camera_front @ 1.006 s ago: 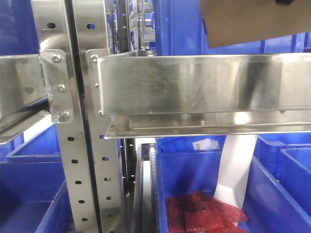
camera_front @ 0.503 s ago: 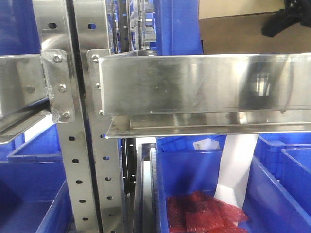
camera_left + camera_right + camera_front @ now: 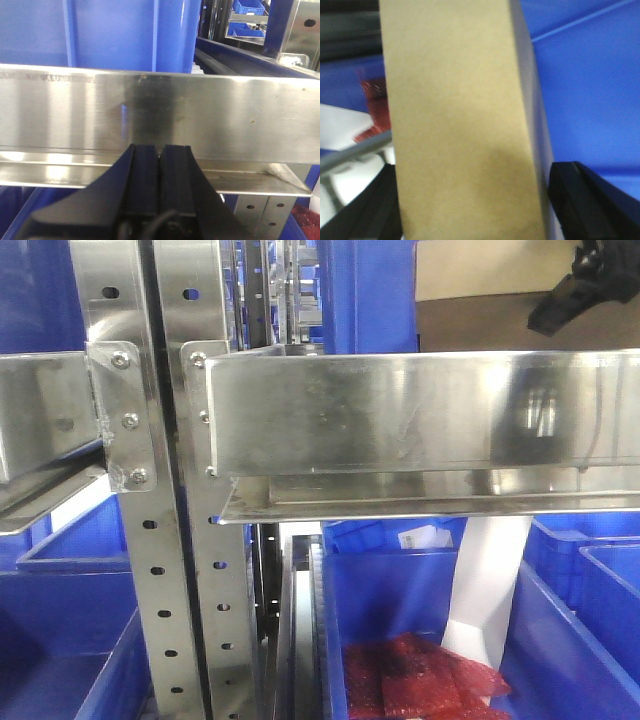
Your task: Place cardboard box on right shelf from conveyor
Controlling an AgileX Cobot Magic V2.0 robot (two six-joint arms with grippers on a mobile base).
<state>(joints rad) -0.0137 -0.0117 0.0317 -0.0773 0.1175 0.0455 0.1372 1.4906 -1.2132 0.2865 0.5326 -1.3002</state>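
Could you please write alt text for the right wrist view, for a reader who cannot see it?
A tan cardboard box fills the middle of the frame, standing between the black jaws of the right gripper. Behind it are a blue bin wall, a patch of red packaging and a steel edge.

Left gripper: both black fingers pressed flat against each other, no gap between the pads, nothing held, pointing level and forward. Right gripper: black fingers spread wide, one at each lower edge of its wrist view, clamped on the cardboard box; in the front view the right arm shows as a dark shape at upper right.
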